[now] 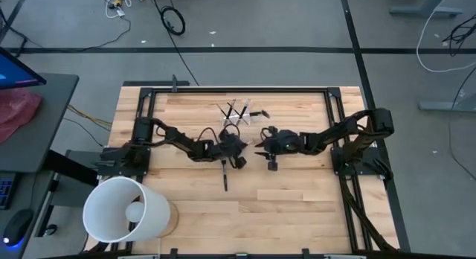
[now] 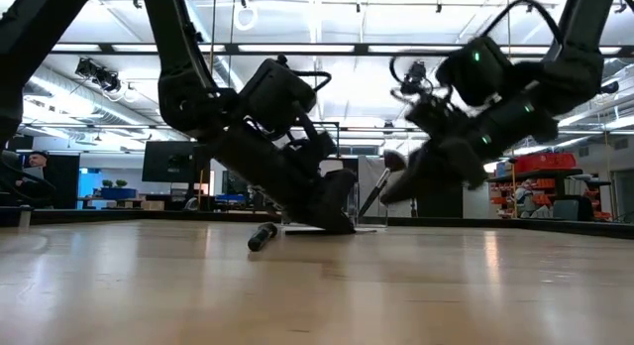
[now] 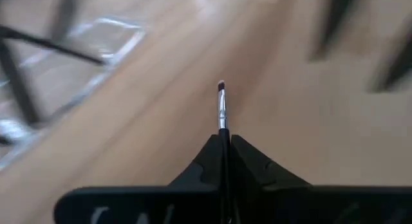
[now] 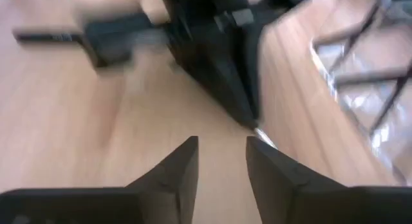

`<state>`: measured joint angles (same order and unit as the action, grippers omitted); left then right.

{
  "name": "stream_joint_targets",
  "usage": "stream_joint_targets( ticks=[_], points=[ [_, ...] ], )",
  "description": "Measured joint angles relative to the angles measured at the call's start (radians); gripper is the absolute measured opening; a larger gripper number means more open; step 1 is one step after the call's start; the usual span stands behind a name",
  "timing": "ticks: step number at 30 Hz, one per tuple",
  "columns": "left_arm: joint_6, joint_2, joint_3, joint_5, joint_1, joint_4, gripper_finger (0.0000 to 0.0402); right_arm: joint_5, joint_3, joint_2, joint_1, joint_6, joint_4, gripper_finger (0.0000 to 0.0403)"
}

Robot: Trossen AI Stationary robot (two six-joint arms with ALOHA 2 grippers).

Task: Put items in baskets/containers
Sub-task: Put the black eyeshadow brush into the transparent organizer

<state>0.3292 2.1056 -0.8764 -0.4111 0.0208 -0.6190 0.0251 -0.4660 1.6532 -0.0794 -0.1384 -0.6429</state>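
My left gripper sits mid-table, shut on a thin makeup brush. The brush's silvery ferrule and small tip stick out past the fingertips. Its dark handle runs back along the fingers. My right gripper hovers open just to the right and faces the left gripper's fingers; it touches nothing. The clear holder stands just beyond both grippers with several dark brushes leaning in it. It also shows in the left wrist view and the right wrist view. My left gripper pinches the brush between its two shut fingers, just behind the silvery ferrule. The brush lies along the fingers, with its bristle tip sticking out ahead of them. The fingers slant down toward the table. The handle's free end points back toward the palm.
A large white bucket stands upright at the table's near left corner. A black frame rail runs along the far edge. Bare wood lies near and to the right of the grippers.
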Motion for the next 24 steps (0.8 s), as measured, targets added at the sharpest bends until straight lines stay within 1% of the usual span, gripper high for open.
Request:
stream_joint_targets(
  ticks=[3,5,8,11,14,17,21,24],
  points=[
    [-0.002,0.000,-0.002,0.107,-0.003,-0.026,0.0014,-0.014,0.019,0.001,-0.011,0.010,-0.007,0.0153],
    [-0.005,0.000,-0.002,0.151,-0.005,-0.029,0.0014,-0.017,0.019,0.001,-0.012,0.010,-0.019,0.0171],
    [-0.053,0.000,-0.001,0.162,0.000,-0.040,0.0016,-0.019,0.019,0.016,-0.012,-0.002,-0.027,0.0197],
    [-0.079,0.002,0.000,0.177,0.006,-0.083,0.0013,-0.040,0.019,0.053,-0.012,-0.004,-0.035,0.0213],
    [-0.080,0.005,0.001,0.189,0.006,-0.110,0.0013,-0.042,0.019,0.108,-0.015,-0.027,-0.091,0.0216],
    [-0.080,0.005,0.002,0.190,0.007,-0.116,0.0015,-0.047,0.020,0.164,-0.025,-0.031,-0.136,0.0211],
    [-0.080,0.005,0.002,0.188,0.007,-0.115,0.0014,-0.069,0.018,0.196,-0.040,-0.026,-0.158,0.0199],
    [-0.080,0.004,0.002,0.183,0.007,-0.119,0.0013,-0.111,0.017,0.199,-0.050,-0.027,-0.158,0.0186]
  ],
)
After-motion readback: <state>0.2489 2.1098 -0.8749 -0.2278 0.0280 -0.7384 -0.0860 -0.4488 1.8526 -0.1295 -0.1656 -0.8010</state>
